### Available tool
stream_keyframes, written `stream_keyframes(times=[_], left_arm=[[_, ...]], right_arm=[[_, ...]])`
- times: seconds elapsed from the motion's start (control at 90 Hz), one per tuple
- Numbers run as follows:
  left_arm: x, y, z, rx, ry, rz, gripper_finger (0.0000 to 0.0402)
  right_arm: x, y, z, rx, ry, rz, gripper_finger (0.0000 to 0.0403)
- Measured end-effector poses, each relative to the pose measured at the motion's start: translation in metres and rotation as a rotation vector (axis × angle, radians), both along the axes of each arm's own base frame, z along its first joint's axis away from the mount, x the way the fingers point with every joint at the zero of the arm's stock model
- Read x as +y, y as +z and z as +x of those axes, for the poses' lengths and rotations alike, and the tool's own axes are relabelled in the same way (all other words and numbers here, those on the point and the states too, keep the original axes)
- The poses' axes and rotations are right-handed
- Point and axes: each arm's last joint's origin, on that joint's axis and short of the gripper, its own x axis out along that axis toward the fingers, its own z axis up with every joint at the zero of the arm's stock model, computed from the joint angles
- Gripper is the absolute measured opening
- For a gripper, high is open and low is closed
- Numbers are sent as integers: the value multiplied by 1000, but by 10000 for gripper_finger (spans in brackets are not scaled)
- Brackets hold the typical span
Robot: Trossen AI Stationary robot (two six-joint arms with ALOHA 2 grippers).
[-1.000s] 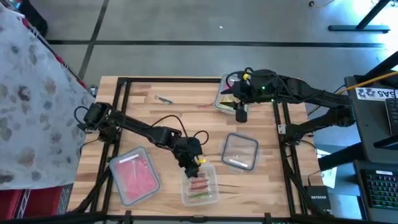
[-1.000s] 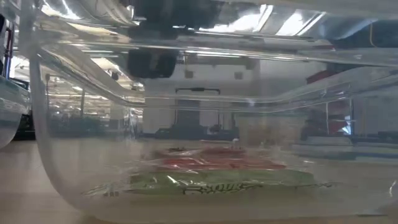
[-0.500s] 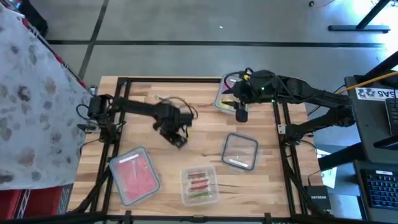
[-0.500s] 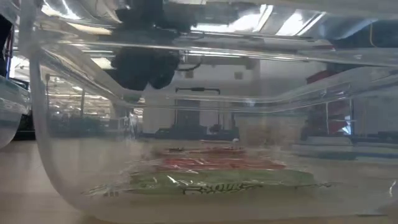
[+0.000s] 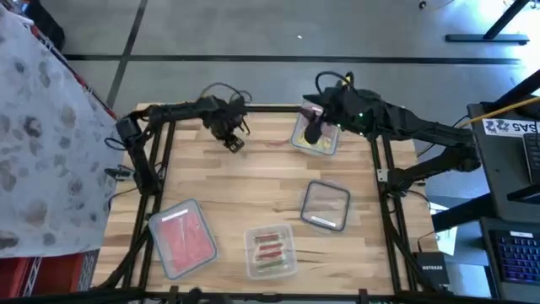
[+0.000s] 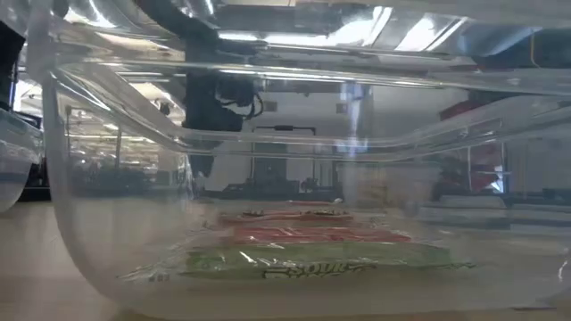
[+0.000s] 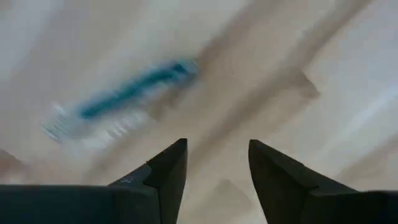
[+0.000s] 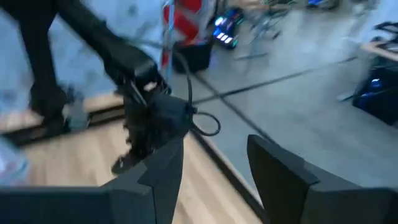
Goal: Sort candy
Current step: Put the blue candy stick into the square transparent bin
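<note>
Inside the front container (image 6: pixel 80 223), green candy (image 6: pixel 312 260), lettering partly readable, starting "SOUR".

Motion-blurred blue-and-clear candy wrapper (image 7: pixel 118 102) beyond the left tool (image 7: pixel 214 171), colours smeared.

The right gripper (image 8: pixel 211 168) has its two dark fingers (image 8: pixel 158 177) spread apart with nothing between them. Beyond them the left arm (image 8: pixel 93 37) reaches down over the wooden table (image 8: pixel 68 155), its gripper (image 8: pixel 140 146) just above the boards, a black cable (image 8: pixel 199 118) looping beside it. Farther off lies grey floor (image 8: pixel 298 99).
</note>
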Motion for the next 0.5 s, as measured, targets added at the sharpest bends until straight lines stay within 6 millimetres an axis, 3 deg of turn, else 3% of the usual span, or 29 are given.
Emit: stream_keyframes(times=[0.144,0.356,0.5], left_arm=[[18,1,-9,-2,-236,56,194],[23,-5,-11,59,-623,140,231],[24,-18,-9,61,-721,210,234]], right_arm=[[-1,2,7,-70,-11,26,165],[-3,-8,20,-99,-71,115,165],[-5,-18,33,-83,-76,130,165]])
